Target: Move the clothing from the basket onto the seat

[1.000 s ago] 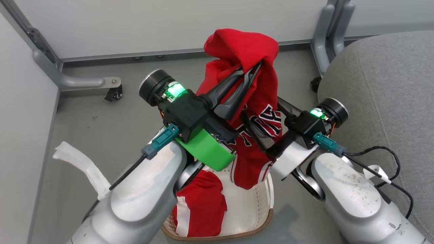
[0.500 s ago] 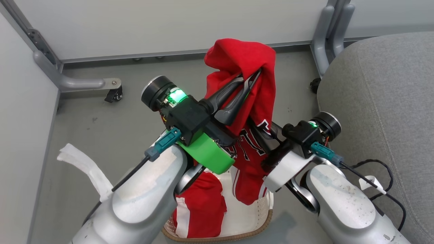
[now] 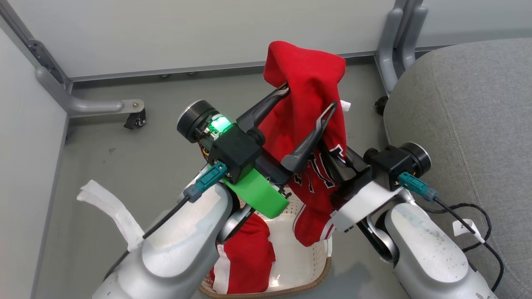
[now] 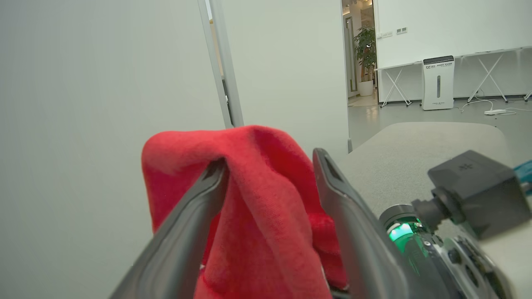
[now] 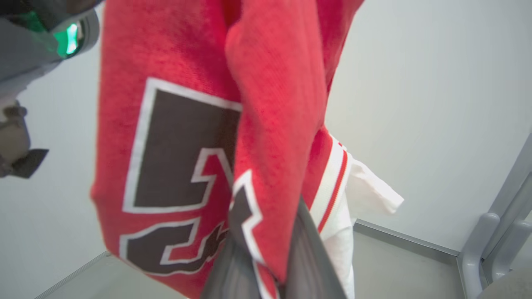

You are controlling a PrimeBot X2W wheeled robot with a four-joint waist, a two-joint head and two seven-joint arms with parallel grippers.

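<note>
Step in hand: mid-transfer, garment one of two. It's lifted out but not over the seat yet, and it looks like a handover between the arms.

Nearest the robot, the basket (image 3: 327, 265) sits on the floor under both forearms. The second red garment (image 3: 245, 253) lies crumpled in its left half, white trim showing.

Above that, the jersey (image 3: 309, 79) hangs in the air. Its hem dangles just over the basket's right side.

The right gripper (image 5: 269, 272) comes in from the right at about mid-height of the jersey. Its wrist view has both fingers pinched together on a fold beside the lettering, so I read it as clamped on the jersey. From the head view its fingertips are buried in cloth.

The left gripper (image 3: 307, 99) is higher up, jaws spread wide, gripping nothing. The jersey's top is hooked over one of its fingers (image 4: 195, 220) like a peg. The other finger is bare beside the cloth; touching or not, can't tell.

Further right is the seat (image 3: 465, 108), a grey cushion well apart from the jersey. Behind everything are a partition wall and caster legs.

Next move, my guess: the left gripper slides out from under the drape without dragging fabric. Then the right arm swings right, high enough for the hem to clear the cushion edge, and lets go over the seat.

Risk: the cloth snags on the left finger and pulls out of the right pinch.

After that, back for the second red garment.
</note>
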